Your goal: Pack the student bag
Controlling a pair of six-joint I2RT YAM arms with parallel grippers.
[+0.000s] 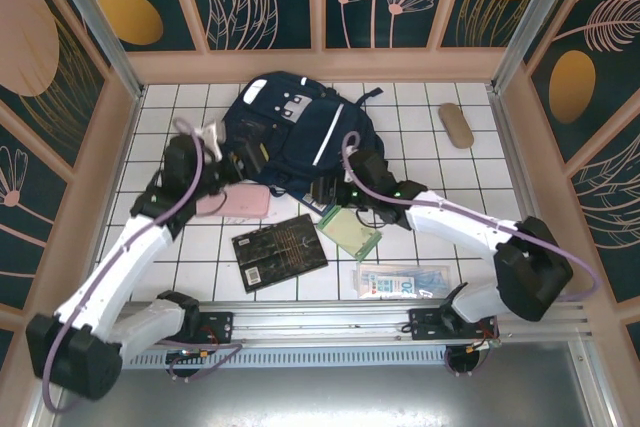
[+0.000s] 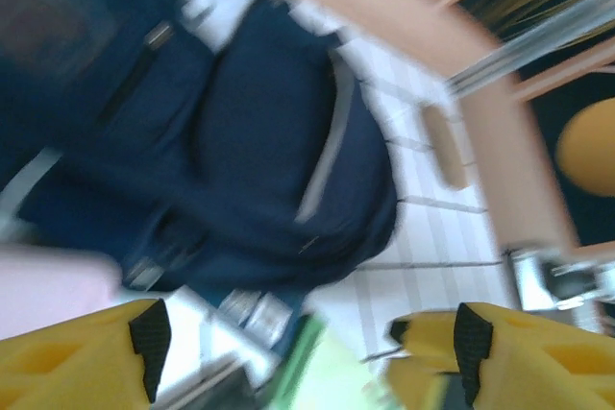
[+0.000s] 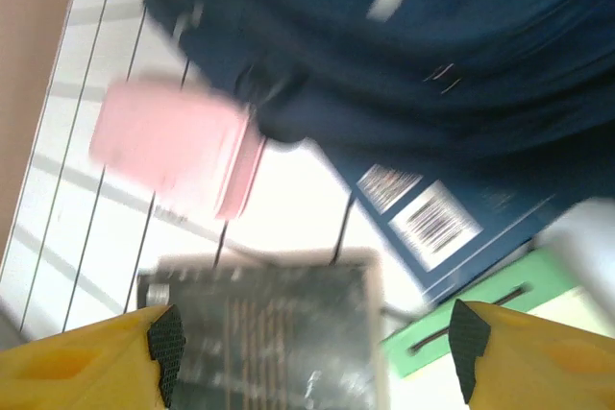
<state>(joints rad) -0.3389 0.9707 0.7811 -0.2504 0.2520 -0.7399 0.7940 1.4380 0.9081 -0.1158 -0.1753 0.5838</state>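
While left jaws and right jaws gape empty, student bag just ahead, near both.

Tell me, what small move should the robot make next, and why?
Probably lower the left claw onto the pink pouch just beside it and close. It and the right claw both stand open and empty, and the pouch lies on the tiles outside the student bag.

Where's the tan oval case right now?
Top view: the tan oval case lies at the far right of the table, apart from the student bag to its left.
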